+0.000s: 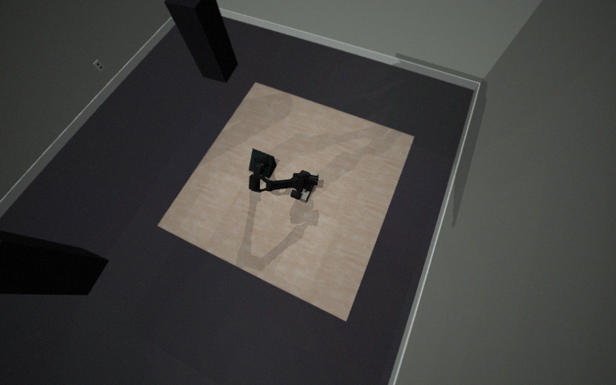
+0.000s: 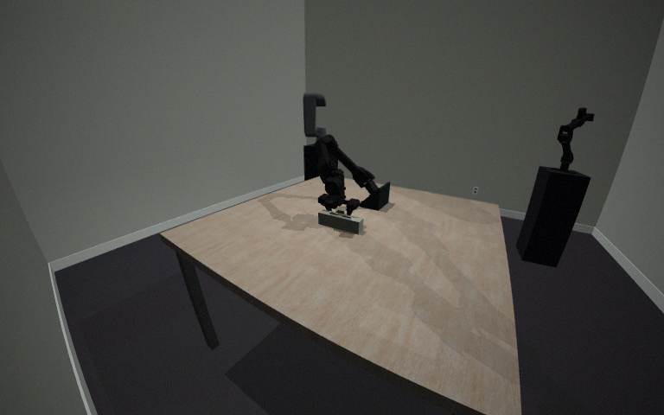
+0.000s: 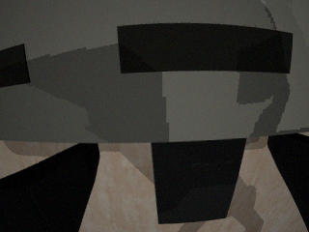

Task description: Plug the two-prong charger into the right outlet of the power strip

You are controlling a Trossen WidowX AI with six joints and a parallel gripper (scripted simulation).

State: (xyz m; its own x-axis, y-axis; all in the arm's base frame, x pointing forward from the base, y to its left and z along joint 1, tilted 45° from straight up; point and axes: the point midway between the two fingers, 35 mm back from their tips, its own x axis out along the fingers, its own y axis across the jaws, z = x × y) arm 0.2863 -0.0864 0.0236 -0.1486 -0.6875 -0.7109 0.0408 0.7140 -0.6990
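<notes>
The grey power strip point(image 2: 340, 221) point(image 1: 305, 196) point(image 3: 208, 103) lies on the table. In the wrist view it fills the upper part, with a wide dark rectangle point(image 3: 203, 48) on it and part of another point(image 3: 12, 67) at the left edge. The dark charger point(image 3: 198, 184) stands against the strip's lower edge in that view; its prongs and the place where it meets the strip are hidden. My gripper point(image 3: 187, 143) point(image 2: 338, 212) is open, one finger on each side of the charger with gaps between. In the top view the arm largely covers the charger and the strip.
A dark green angled block point(image 1: 259, 159) point(image 2: 380, 196) stands by the arm's base on the wooden table point(image 1: 272, 104) point(image 2: 274, 264). Dark pedestals point(image 1: 204, 45) point(image 2: 553, 215) stand on the floor beyond the table; one bears another arm point(image 2: 566, 139).
</notes>
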